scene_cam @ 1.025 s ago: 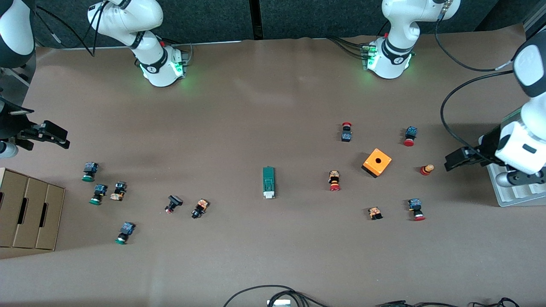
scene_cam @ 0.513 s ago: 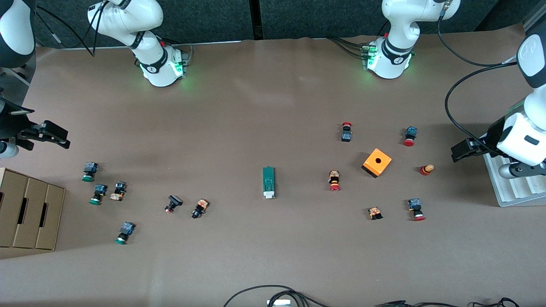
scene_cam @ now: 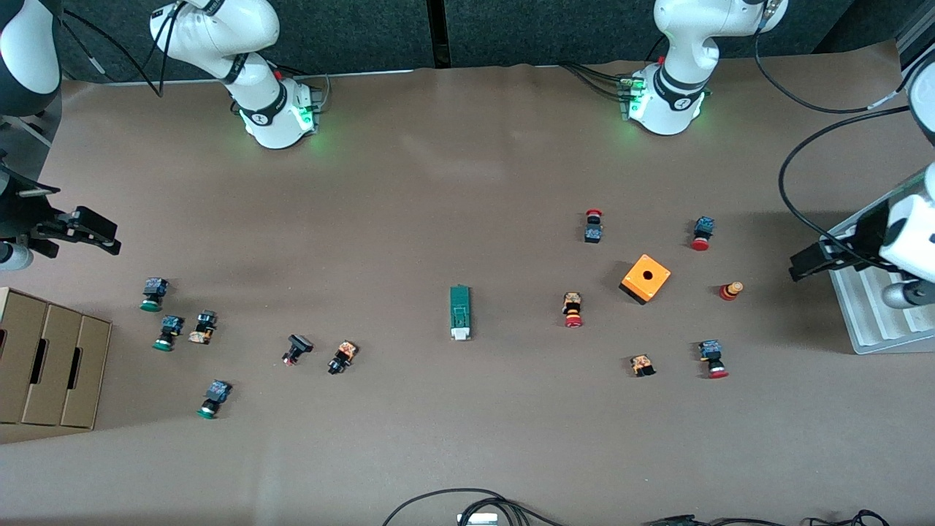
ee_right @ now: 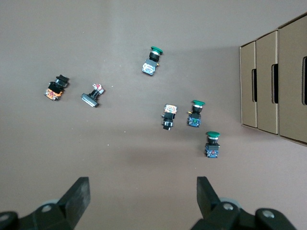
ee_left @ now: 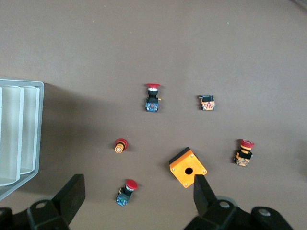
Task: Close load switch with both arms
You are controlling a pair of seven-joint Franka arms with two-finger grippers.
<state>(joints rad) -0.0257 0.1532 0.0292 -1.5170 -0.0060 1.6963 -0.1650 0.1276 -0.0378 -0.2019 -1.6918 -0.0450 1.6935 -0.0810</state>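
Nearest the front camera, toward the right arm's end, a green-capped push button lies alone on the brown table. Slightly farther, the load switch lies flat at mid-table, its white end nearest the camera, untouched and well apart from both grippers. Cardboard boxes sit at the right arm's end; an orange cube with a hole sits among red-capped buttons toward the left arm's end. The left gripper, fingers spread apart and empty, hangs beside the edge of a white tray. The right gripper, fingers likewise apart and empty, hangs over bare table above the green-capped group.
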